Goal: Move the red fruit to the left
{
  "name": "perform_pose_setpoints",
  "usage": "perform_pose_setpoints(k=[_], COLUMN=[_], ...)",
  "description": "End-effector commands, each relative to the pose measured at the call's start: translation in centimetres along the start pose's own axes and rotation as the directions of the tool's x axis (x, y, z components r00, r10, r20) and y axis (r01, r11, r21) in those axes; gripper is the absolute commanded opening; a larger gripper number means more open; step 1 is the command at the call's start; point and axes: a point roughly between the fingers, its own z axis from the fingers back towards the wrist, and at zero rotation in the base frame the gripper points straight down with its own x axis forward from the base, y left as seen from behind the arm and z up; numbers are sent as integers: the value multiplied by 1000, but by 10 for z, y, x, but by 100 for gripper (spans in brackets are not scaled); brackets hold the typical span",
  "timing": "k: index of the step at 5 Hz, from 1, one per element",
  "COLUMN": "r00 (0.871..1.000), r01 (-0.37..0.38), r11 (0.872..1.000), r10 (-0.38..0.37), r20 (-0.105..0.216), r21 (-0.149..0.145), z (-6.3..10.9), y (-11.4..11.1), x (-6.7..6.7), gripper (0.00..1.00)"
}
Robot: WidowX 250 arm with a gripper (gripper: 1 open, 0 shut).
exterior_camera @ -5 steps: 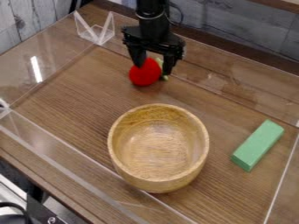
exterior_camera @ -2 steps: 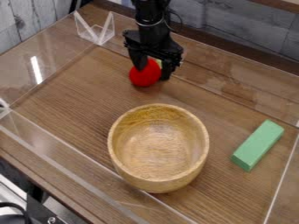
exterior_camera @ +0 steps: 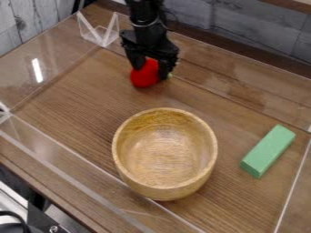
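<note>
The red fruit (exterior_camera: 145, 79) lies on the wooden table top at the far middle, beyond the bowl. My black gripper (exterior_camera: 151, 69) points almost straight down over it, open. Its fingers (exterior_camera: 134, 65) stand low on either side of the fruit's upper part, which they partly hide. I cannot tell whether a finger touches the fruit.
A large wooden bowl (exterior_camera: 123, 136) stands in the near middle of the table. A green block (exterior_camera: 268, 150) lies at the right. Clear acrylic walls (exterior_camera: 36, 73) ring the work area, and a small clear stand (exterior_camera: 97, 32) sits at the far left.
The gripper has shifted a little to the left, still open. The red fruit now sits slightly further left than before, under the fingers.
</note>
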Motion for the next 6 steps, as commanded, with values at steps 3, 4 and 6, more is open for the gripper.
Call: perform_pose_setpoints(k=[3,4,6], r00=[992,992,995], r01=[117,115,-48], r11=[992,992,998], r10=[-115,-111,50], r20=[47,62,86], r21=[-52,-56,-27], z=[10,13,32], y=[-8,0,21], x=[-9,-12,-23], gripper=[0,0,0])
